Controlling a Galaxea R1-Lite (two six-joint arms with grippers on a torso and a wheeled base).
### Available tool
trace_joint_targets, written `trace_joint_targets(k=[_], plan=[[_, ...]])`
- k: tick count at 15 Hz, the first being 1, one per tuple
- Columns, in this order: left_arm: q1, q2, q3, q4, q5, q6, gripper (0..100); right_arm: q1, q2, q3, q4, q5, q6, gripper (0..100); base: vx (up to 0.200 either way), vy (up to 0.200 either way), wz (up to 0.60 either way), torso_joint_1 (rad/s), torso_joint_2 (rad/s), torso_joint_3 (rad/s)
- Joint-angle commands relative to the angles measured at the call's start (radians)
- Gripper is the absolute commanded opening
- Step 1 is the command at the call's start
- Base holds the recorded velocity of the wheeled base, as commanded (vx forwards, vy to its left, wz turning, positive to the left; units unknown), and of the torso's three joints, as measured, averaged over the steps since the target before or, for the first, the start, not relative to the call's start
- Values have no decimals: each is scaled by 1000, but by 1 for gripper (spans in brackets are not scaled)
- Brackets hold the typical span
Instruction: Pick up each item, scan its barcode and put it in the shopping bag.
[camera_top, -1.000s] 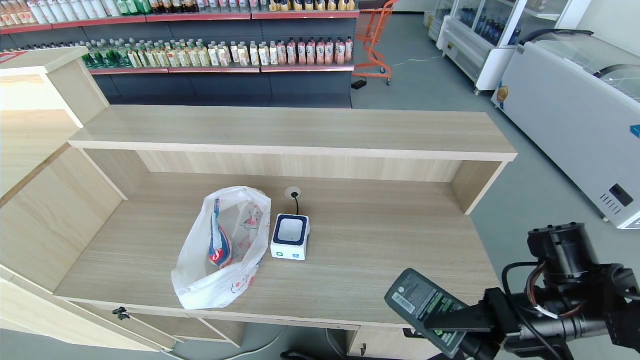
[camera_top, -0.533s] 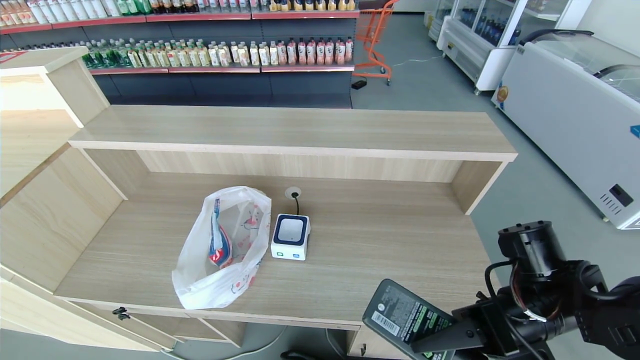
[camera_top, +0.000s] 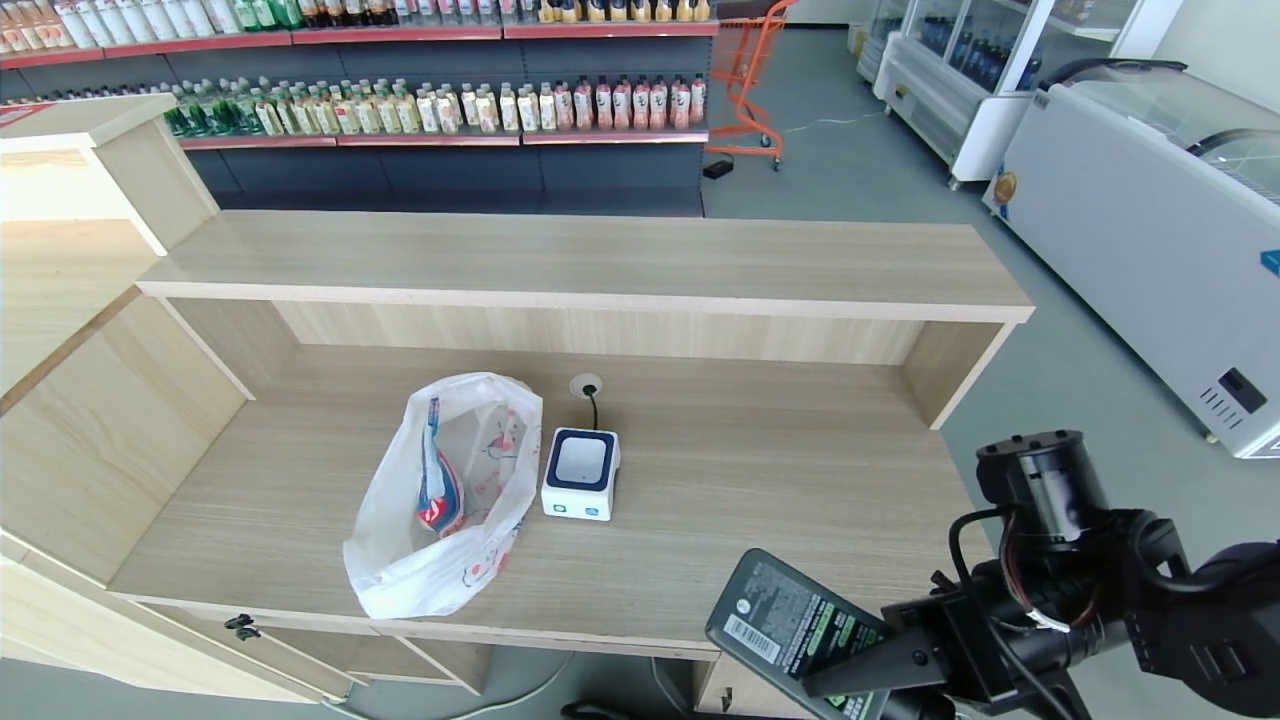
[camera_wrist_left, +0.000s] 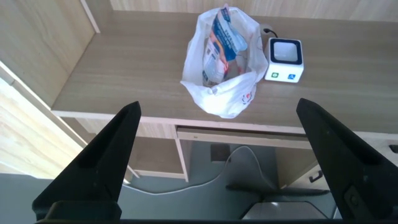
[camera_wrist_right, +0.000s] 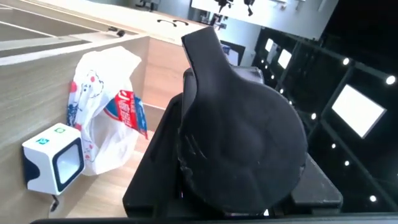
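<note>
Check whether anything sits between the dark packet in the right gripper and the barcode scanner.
Nothing visible does. The dark packet hangs at the front edge of the counter, and bare wood runs from there to the barcode scanner.

three views toward one shopping bag (camera_top: 440, 500)

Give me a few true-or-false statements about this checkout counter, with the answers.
1. The white plastic shopping bag lies on the pale wooden counter. True.
2. The white cube scanner sits inside the bag. False: it stands on the counter beside the bag.
3. The right hand holds a dark flat packet with a barcode label. True.
4. The bag is empty. False: a red-and-blue packet is inside.
</note>
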Motion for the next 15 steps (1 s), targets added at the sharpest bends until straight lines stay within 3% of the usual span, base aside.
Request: trace_joint_targets(k=[1, 6, 15], plan=[[0, 1, 0, 0, 0, 0, 100, 8, 18, -36, -1, -1, -16, 0, 0, 0, 0, 0, 0, 0], [0, 1, 0, 0, 0, 0, 100, 100, 105, -177, -1, -1, 5, 0, 0, 0, 0, 0, 0, 0], [0, 1, 0, 0, 0, 0, 100, 103, 122, -197, -1, -1, 5, 0, 0, 0, 0, 0, 0, 0]])
